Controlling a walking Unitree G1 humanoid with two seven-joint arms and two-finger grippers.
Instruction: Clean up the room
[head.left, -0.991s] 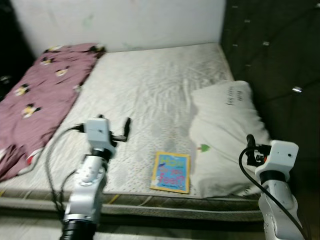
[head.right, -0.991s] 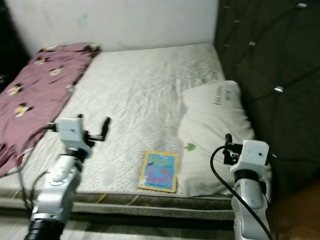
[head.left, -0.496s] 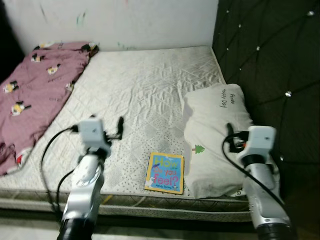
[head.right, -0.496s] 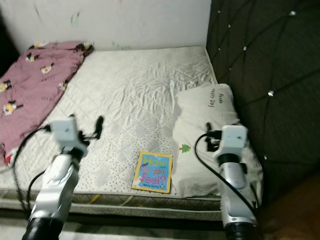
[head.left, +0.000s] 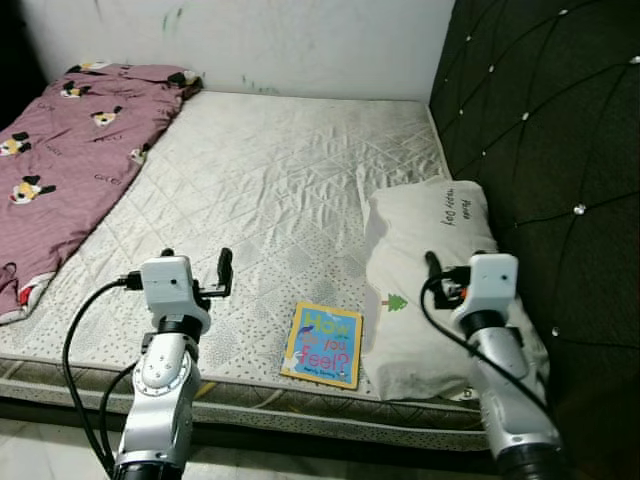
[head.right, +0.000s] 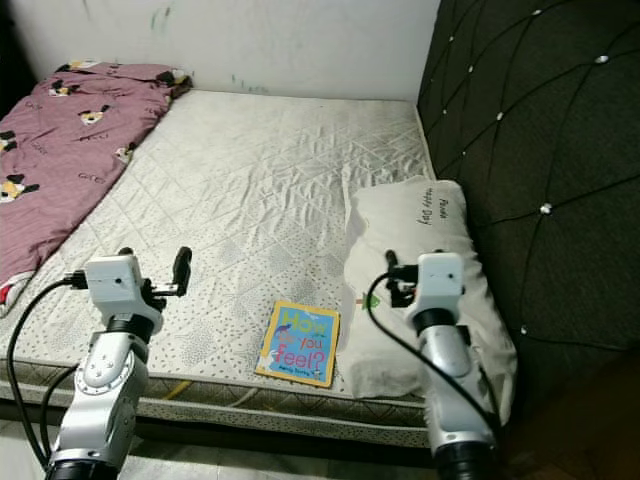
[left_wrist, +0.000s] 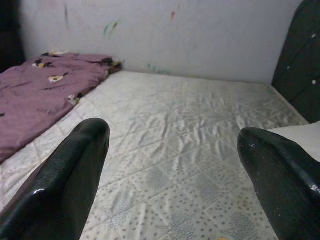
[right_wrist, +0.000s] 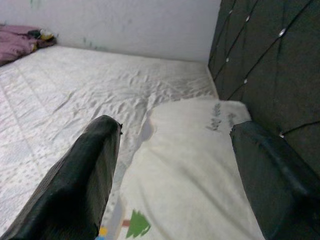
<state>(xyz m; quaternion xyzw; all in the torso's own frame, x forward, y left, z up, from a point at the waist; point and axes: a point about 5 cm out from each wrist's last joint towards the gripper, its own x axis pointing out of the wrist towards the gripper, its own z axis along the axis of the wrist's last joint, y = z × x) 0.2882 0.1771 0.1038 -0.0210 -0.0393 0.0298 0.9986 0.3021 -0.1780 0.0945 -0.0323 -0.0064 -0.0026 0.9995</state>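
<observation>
A bright picture book (head.left: 323, 345) lies flat near the front edge of the white quilted mattress (head.left: 290, 180). A white pillow (head.left: 430, 240) with a small green tree print lies just right of it. A pink printed blanket (head.left: 60, 140) is crumpled along the bed's left side. My left gripper (head.left: 226, 264) hovers above the mattress, left of the book, open with nothing between its fingers (left_wrist: 70, 180). My right gripper (head.left: 432, 266) hangs over the pillow's front part, also open and empty, its fingers (right_wrist: 87, 185) wide apart.
A dark tufted headboard (head.left: 540, 120) rises along the bed's right side. A white wall (head.left: 250, 40) closes the far end. The mattress's front edge (head.left: 260, 400) is right before me, with light floor (head.left: 50, 455) below.
The whole picture has shifted and sharpened, so the camera has moved. Both arms stay raised before me. Book, pillow and blanket lie as before.
</observation>
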